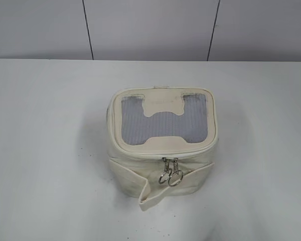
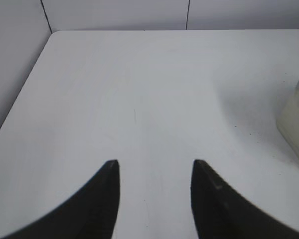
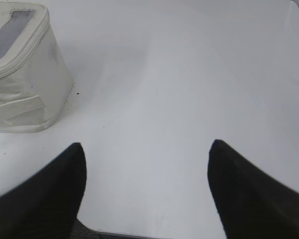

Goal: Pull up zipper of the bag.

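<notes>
The cream-white boxy bag [image 1: 160,150] stands mid-table, its grey mesh top facing up. The zipper [image 1: 166,154] runs around the top panel's rim. Its two silver sliders with ring pulls [image 1: 171,171] hang together at the front face. A loose cream band [image 1: 145,193] droops at the front left. Neither arm shows in the exterior view. My left gripper [image 2: 154,167] is open and empty over bare table, with the bag's side [image 2: 296,112] at its far right. My right gripper [image 3: 145,149] is open and empty, with the bag [image 3: 20,84] at its upper left.
The white table [image 1: 50,150] stretches around the bag. A pale panelled wall [image 1: 150,27] stands behind its far edge. The table's left edge [image 2: 20,99] shows in the left wrist view and its near edge [image 3: 119,234] in the right wrist view.
</notes>
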Available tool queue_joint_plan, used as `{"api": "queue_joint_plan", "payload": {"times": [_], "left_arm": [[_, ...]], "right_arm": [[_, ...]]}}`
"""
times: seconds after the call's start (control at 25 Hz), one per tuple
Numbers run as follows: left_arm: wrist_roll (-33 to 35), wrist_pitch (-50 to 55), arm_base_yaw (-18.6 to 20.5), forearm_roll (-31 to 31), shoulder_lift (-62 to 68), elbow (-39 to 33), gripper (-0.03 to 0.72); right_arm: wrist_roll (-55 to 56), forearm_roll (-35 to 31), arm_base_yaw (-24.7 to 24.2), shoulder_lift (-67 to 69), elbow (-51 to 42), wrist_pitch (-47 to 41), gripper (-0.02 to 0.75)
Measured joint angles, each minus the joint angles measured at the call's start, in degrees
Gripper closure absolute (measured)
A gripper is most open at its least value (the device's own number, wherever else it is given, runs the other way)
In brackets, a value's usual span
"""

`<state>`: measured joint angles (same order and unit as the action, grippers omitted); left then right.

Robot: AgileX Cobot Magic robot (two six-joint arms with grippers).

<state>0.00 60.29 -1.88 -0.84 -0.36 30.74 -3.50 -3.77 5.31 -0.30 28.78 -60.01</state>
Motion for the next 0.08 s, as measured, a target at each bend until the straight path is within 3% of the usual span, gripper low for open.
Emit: {"api": "queue_joint_plan", "payload": {"times": [0.08], "left_arm": [[0.0, 0.0, 0.0, 0.0, 0.0, 0.0, 0.323]], "right_arm": [[0.0, 0.0, 0.0, 0.0, 0.0, 0.0, 0.15]]}}
